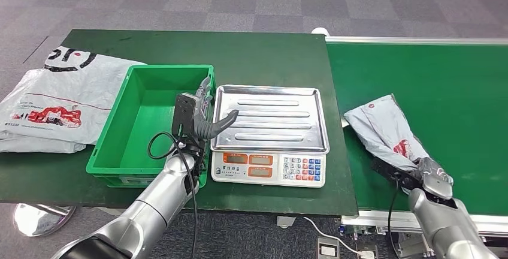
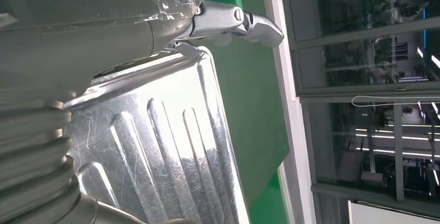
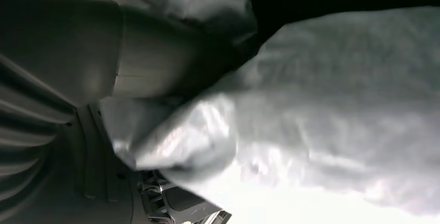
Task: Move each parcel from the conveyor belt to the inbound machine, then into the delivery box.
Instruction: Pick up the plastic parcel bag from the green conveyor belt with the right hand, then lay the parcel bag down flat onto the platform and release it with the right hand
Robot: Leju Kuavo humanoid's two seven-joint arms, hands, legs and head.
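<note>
Grabbing the grey bag (image 1: 383,130) on the green belt (image 1: 455,91), the right hand (image 1: 428,175) pinches its near end, and next must lift it onto the scale (image 1: 269,118), while the left hand (image 1: 200,118) waits with fingers spread.

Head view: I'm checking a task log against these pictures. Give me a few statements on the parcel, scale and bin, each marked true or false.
1. The right hand grips the grey parcel on the belt. True.
2. A parcel lies on the scale. False: its steel tray is bare.
3. The green bin stands beside the scale. True.
4. The left hand holds a parcel. False: it holds nothing, at the tray's edge.
5. The bin holds the white bags. False: they lie on the table beside it.
</note>
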